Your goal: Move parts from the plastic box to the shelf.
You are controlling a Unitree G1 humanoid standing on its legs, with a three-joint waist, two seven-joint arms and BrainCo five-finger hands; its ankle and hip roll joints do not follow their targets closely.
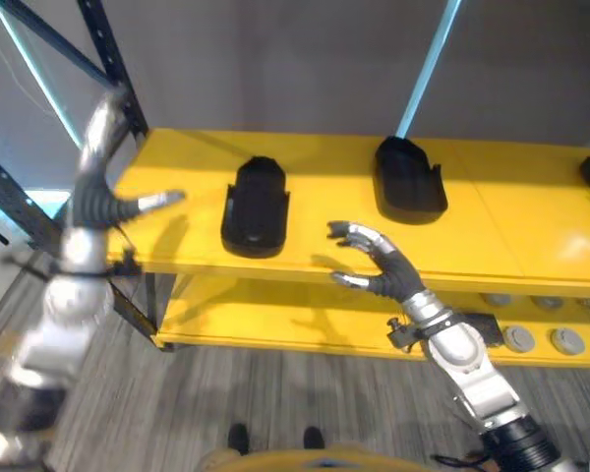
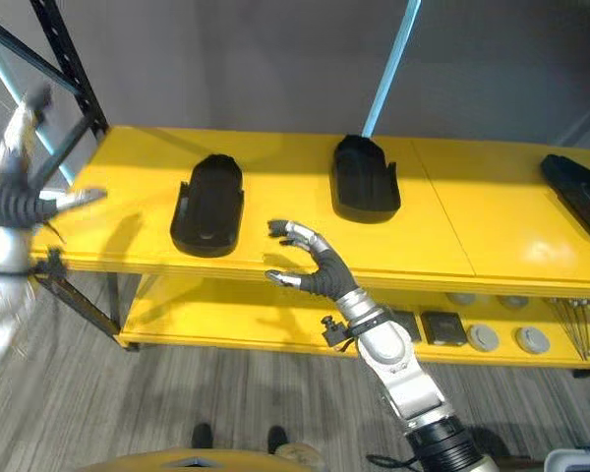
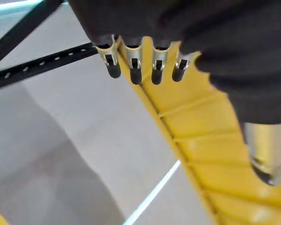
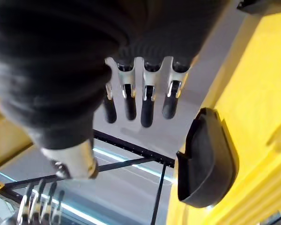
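Shown: two black moulded plastic parts lie on the top board of the yellow metal shelf (image 1: 531, 211), the nearer black part (image 1: 255, 206) to the robot's left and the second black part (image 1: 409, 180) further right and toward the back; they are well apart. A third dark part (image 2: 578, 197) is seen at the board's far right end. The plastic box named in the task shows only its rim, at the bottom right corner.

The right hand (image 1: 379, 264) is held just in front of the shelf's front edge, beside the nearer part but apart from it, its fingers loosely spread and grasping nothing. The left hand (image 1: 113, 202) is raised at the shelf's left end near the dark upright post (image 1: 108, 59), fingers relaxed and likewise empty.

The placing appears complete and a return for another part is judged to be the step in hand. For this to be done well, the right hand should be drawn straight back from the edge so that the nearer part is not brushed, and the left arm should be kept off the post.
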